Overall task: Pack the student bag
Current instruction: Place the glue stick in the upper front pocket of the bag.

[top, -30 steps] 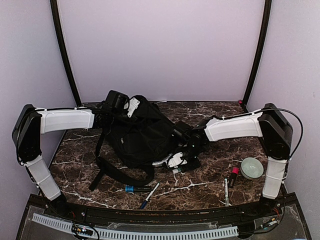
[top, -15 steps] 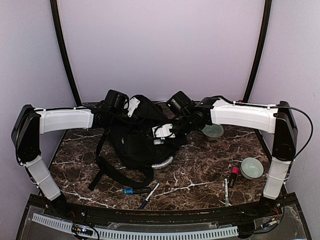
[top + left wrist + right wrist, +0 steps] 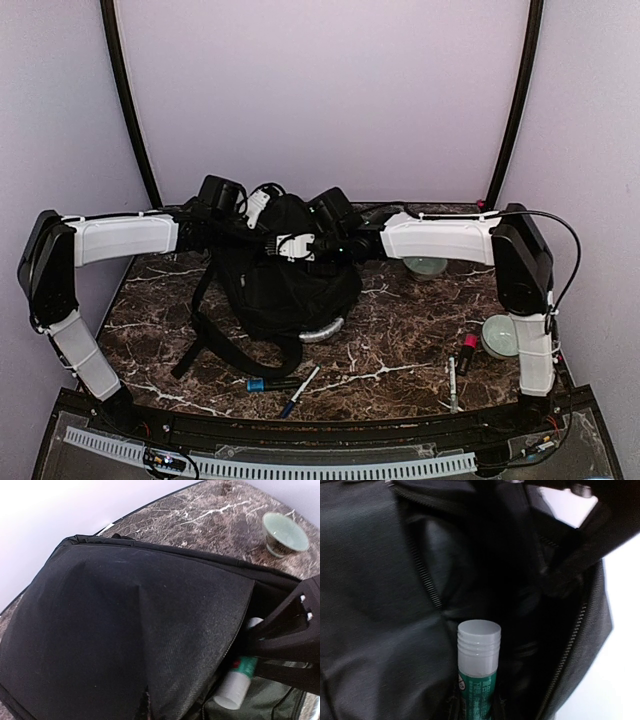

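The student bag [image 3: 290,285], a big black soft backpack, stands propped up at the table's middle with its straps trailing to the front left. My left gripper [image 3: 258,220] is shut on the fabric at the bag's top edge and holds the flap [image 3: 150,630] up, so the zipped mouth gapes. My right gripper [image 3: 288,247] reaches into that mouth from the right, shut on a glue stick [image 3: 478,660] with a white cap and green label. The glue stick [image 3: 239,680] points down into the dark inside of the bag [image 3: 375,605].
A green bowl [image 3: 425,266] sits right of the bag and a second bowl [image 3: 502,335] stands near the right arm's base. A red-black tube [image 3: 467,350], a pen [image 3: 452,380], a blue marker [image 3: 268,381] and another pen [image 3: 300,390] lie near the front. A silvery thing [image 3: 322,329] pokes out under the bag.
My right arm has risen from the table at the bag's front right and swung back and left to the bag's open top with the glue stick. The left arm barely shifted.
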Robot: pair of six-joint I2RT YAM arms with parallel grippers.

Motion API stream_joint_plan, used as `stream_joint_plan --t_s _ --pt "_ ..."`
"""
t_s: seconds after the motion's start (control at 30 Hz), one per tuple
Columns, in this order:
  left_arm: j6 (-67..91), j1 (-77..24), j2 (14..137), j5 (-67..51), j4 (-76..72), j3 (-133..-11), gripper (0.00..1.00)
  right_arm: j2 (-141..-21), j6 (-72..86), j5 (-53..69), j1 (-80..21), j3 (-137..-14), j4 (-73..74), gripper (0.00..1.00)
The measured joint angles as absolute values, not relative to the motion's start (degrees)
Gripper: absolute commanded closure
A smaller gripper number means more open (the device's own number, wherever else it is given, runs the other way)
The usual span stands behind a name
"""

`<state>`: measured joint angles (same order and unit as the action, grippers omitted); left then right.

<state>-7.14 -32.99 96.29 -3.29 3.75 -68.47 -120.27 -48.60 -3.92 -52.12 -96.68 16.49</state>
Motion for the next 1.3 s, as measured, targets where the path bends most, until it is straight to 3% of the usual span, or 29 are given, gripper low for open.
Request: stream_joint_plan --t_s 0.3,0.53,0.7,0.93,1.3 --pt "-2.3 -26.7 96.2 -16.3 2.6 -68.5 1.00 -124.8 -52.7 -14.2 -53.4 -96.3 -2.0 0.87" --pt "-0.7 -25.9 96.3 -19.2 1.5 -68.5 1.00 -129.9 -59.4 -20.3 -54.2 -96.0 -15.4 0.68" --pt "-0.3 -24.9 96.4 -19.8 1.0 -68.5 1.00 -133.2 -61.4 -24.1 -54.7 -96.6 -23.4 0.64" --pt "0.4 -24.8 96.4 -20.0 0.8 -68.5 1.00 -132.3 -57.8 -24.4 -54.8 -96.2 -21.9 0.58" --pt "1.0 -24.8 96.6 -20.8 1.0 -68.5 1.00 -124.2 -47.2 -17.1 -53.9 -92.9 -5.5 0.57"
